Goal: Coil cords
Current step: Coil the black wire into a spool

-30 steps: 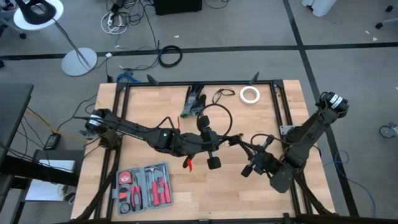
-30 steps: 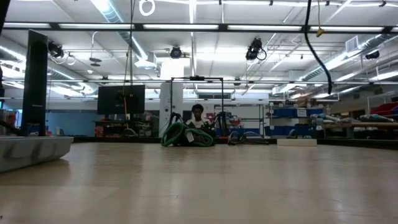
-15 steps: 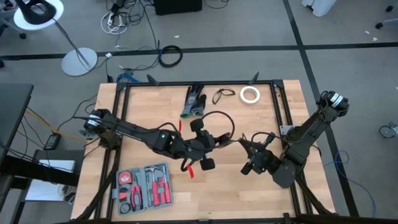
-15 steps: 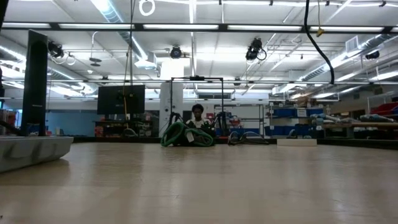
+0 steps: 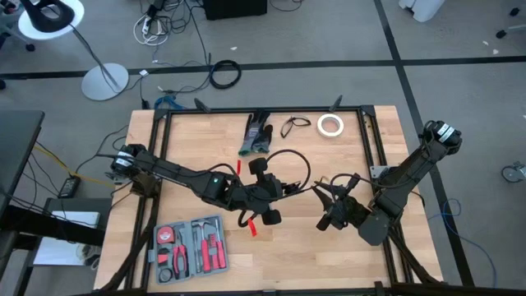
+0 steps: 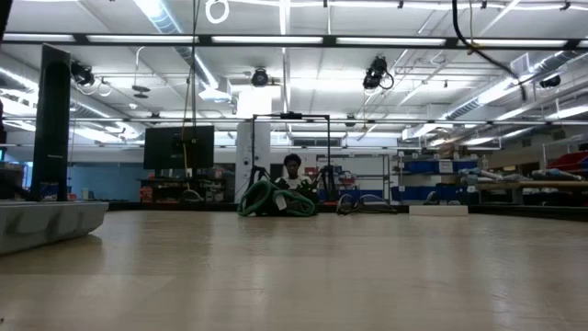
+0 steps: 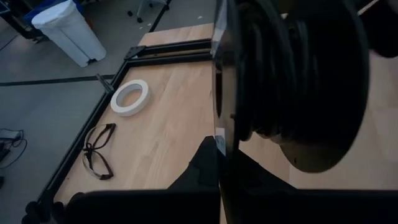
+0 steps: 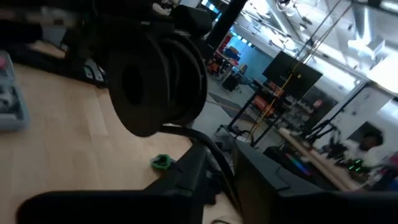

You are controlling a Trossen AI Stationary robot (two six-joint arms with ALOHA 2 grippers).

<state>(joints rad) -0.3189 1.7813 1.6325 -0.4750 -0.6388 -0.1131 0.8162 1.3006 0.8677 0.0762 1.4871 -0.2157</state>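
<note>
Right now the cord (image 5: 283, 164) arcs as a thin black loop over the middle of the bench (image 5: 345, 255), running from the left gripper (image 5: 265, 191) across to the right gripper (image 5: 327, 197). The left wrist view shows it wound in a tight round bundle (image 7: 298, 74) on a dark spool-like disc just in front of the camera, and the left fingers are closed on the disc's thin rim. The right wrist view shows the same bundle (image 8: 158, 81) from the other side, with a strand of cord running down between the right fingers (image 8: 186, 180); whether those fingers grip it or stand loose around it cannot be told.

Below the left gripper a small red piece (image 5: 253, 228) hangs above the wood. Toward the near left corner sits a grey tool case (image 5: 191, 247) with red-handled tools. Along the far edge lie a dark green-and-black bundle (image 5: 256, 134), a pair of glasses (image 5: 294, 125) and a white tape roll (image 5: 330, 125), all well apart from both grippers. On the floor beyond the bench lies a black cable ring (image 5: 224, 75). In the low view a person (image 6: 292, 171) sits far off in the room.
</note>
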